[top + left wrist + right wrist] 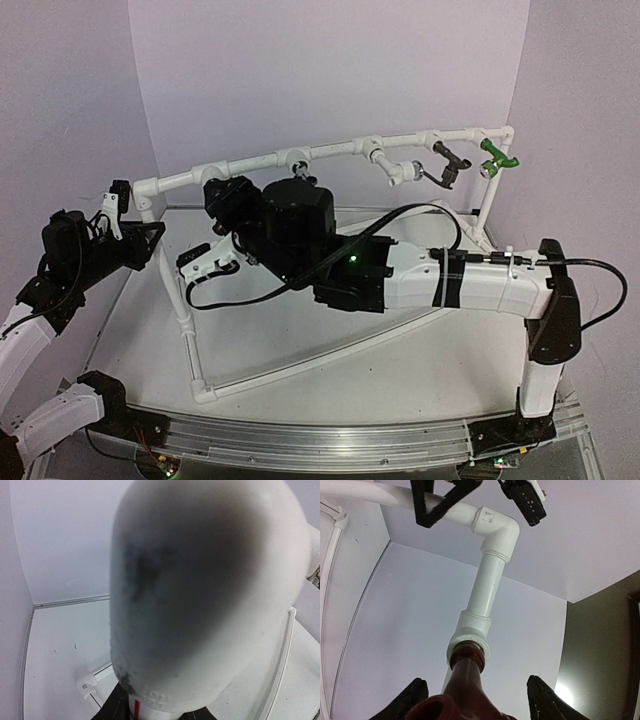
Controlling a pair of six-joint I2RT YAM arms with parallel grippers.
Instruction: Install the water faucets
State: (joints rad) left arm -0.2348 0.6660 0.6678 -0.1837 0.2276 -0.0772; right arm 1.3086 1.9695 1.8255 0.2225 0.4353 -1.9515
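In the right wrist view a dark brown faucet (467,672) sits with its threaded end in a white tee fitting (470,632) of the PVC pipe frame (330,152). My right gripper (477,687) is open, its jaws wide either side of the faucet; in the top view it (222,197) hides the faucet. My left gripper (128,215) is shut on the frame's pipe just below the left corner elbow (200,580). A white chrome-tipped faucet (402,172), a dark bronze one (449,166) and a green one (497,160) hang from the top rail. A chrome lever faucet shows in part behind my right gripper.
The pipe frame's lower rails (190,330) run across the white table from the left corner to the back right. A black cable (300,280) loops off my right arm over the table. Purple walls close in at the back and sides.
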